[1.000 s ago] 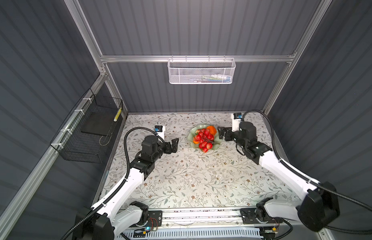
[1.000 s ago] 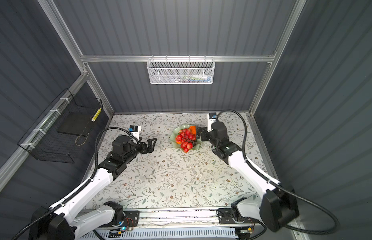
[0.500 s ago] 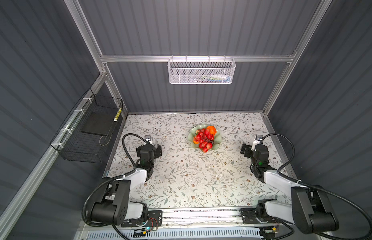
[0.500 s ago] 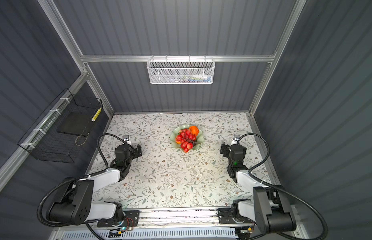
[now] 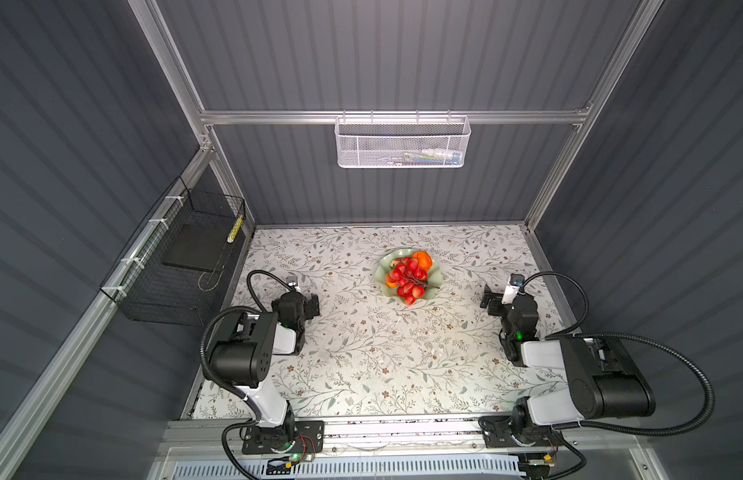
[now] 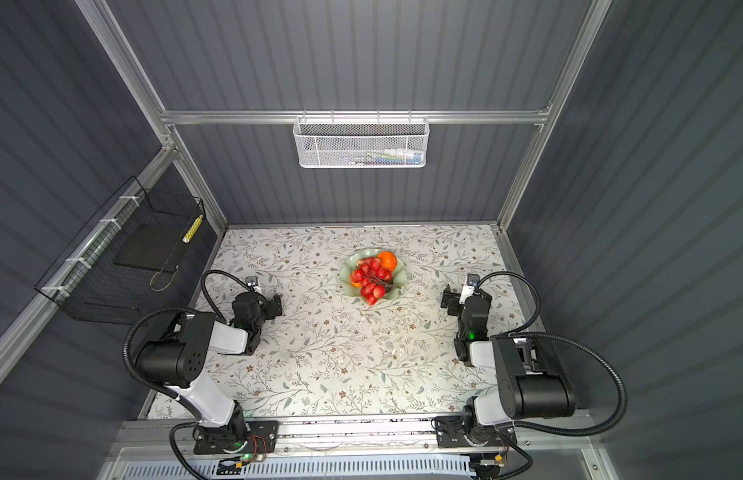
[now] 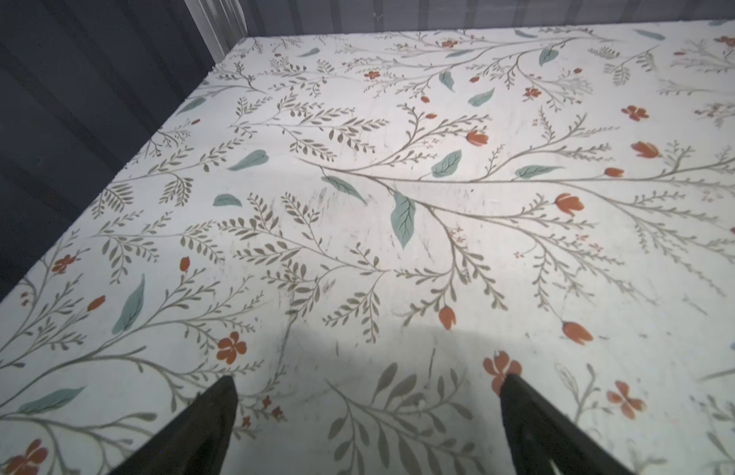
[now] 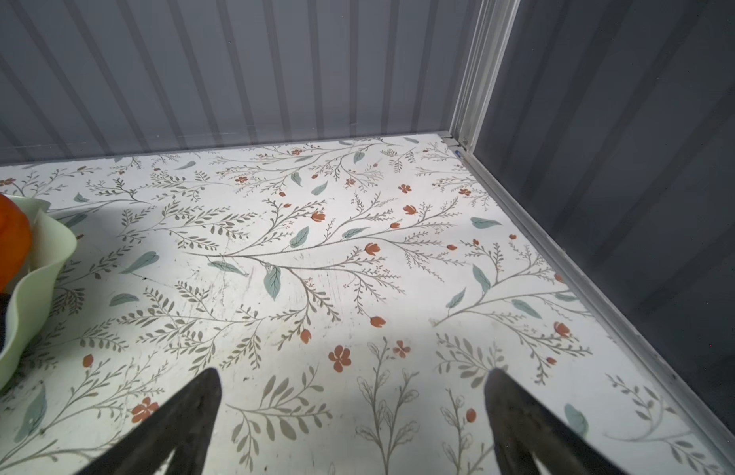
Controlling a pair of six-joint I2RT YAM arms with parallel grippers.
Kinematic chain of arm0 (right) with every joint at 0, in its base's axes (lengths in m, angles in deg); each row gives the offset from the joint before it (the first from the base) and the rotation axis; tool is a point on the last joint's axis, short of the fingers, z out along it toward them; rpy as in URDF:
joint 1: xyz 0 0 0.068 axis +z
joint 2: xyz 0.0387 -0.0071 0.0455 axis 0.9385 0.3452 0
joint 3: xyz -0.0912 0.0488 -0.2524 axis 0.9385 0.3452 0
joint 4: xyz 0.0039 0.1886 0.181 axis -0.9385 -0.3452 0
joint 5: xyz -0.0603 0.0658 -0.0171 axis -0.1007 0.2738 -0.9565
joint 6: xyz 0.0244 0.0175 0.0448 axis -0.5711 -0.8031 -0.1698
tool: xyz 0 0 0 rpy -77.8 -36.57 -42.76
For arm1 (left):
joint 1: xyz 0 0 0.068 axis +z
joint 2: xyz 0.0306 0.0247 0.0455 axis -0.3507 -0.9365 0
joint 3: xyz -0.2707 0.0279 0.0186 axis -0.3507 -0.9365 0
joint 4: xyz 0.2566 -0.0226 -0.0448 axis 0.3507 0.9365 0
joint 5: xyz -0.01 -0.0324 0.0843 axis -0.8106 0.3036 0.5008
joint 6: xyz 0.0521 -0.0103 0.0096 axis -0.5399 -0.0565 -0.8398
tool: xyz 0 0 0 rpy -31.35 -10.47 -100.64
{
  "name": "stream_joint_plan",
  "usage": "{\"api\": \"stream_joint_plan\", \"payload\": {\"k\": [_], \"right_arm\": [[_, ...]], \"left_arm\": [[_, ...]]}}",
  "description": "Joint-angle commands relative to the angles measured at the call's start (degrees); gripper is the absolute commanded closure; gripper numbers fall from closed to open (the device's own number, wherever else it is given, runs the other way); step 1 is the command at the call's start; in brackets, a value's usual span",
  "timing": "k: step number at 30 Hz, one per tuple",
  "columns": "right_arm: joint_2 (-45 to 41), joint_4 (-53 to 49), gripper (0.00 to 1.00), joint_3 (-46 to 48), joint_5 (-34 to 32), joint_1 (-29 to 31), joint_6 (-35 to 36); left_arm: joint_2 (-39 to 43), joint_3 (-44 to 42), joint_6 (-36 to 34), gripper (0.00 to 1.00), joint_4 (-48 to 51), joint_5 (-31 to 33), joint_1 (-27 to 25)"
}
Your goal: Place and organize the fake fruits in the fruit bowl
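Left wrist view: we see our left gripper [image 7: 369, 382] with jaws spread wide, gripping nothing above the floral table [image 7: 522, 267]. Our right gripper [image 8: 353, 374] stands equally wide and empty. Ahead of both, between them and well apart from each, we count one fruit bowl [image 5: 382, 266] holding one red berry bunch [image 5: 409, 279], one round orange [image 5: 424, 259] and one more orange piece [image 5: 389, 284].

Nothing in these views can be read: no text, label, brand or number. The items [image 5: 433, 157] in the white mesh basket [image 5: 401, 143] at twelve o'clock carry coloured print too small to make out. The yellow strip [image 5: 235, 230] in the black wire basket [image 5: 174, 270] at ten o'clock shows dark marks that are just as illegible.
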Motion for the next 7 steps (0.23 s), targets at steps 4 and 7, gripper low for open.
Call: {"api": "stream_joint_plan", "payload": {"k": [4,7], "right_arm": [[-0.1,-1.0,0.01,-1.9,1.1,-1.1,-0.7],[-0.1,0.6,0.01,-1.3,2.1,-1.2,-0.3]], "left_arm": [[0.0,1.2,0.3,0.0,-3.0,-0.2,0.6],[0.0,1.2,0.3,0.0,-3.1,0.0,0.6]]}}
